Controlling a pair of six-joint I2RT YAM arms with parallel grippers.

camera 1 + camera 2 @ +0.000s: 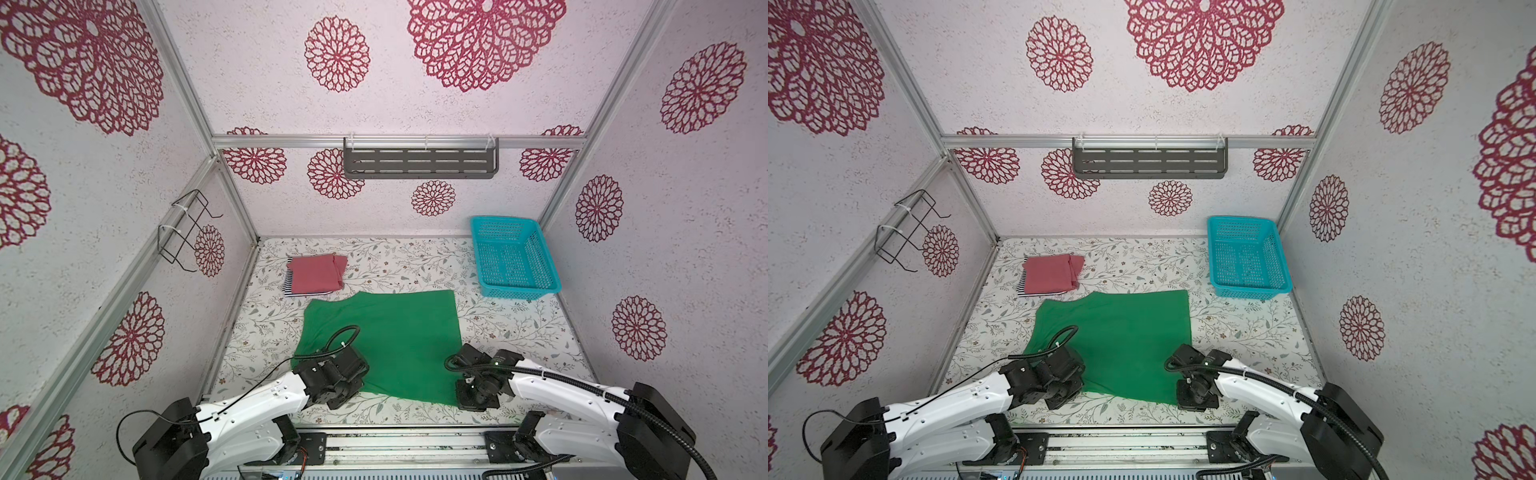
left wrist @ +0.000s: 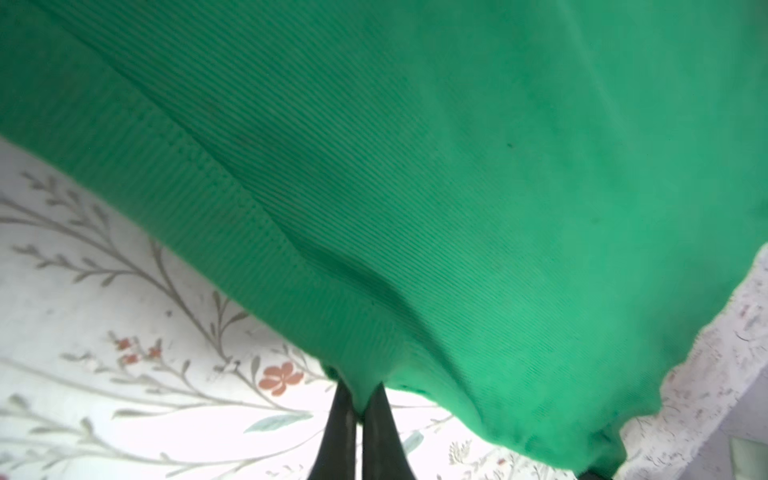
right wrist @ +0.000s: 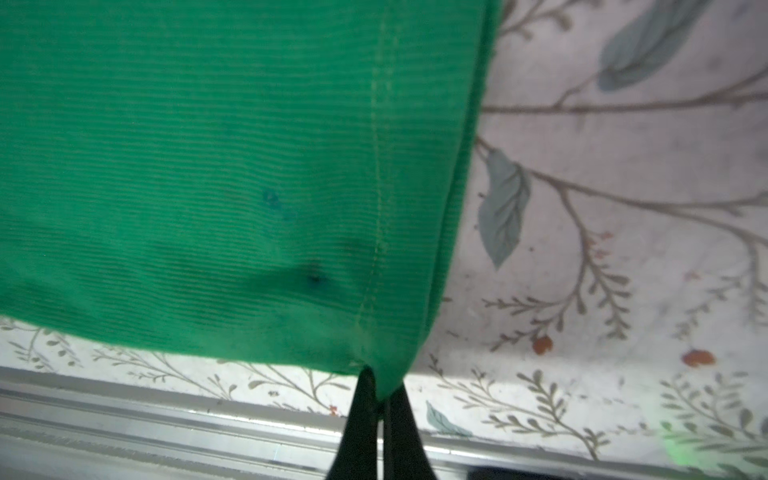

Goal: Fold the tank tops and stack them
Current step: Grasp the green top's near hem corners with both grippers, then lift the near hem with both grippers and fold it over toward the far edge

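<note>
Left gripper and right gripper were found clamped on the green top's lower corners; the red top was noted atop the striped top, centre left.

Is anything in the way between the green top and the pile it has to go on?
Nothing visible. The left gripper and right gripper pinch the green top's near corners; only table lies between it and the red top on the striped top. The basket sits off to the far right.
</note>
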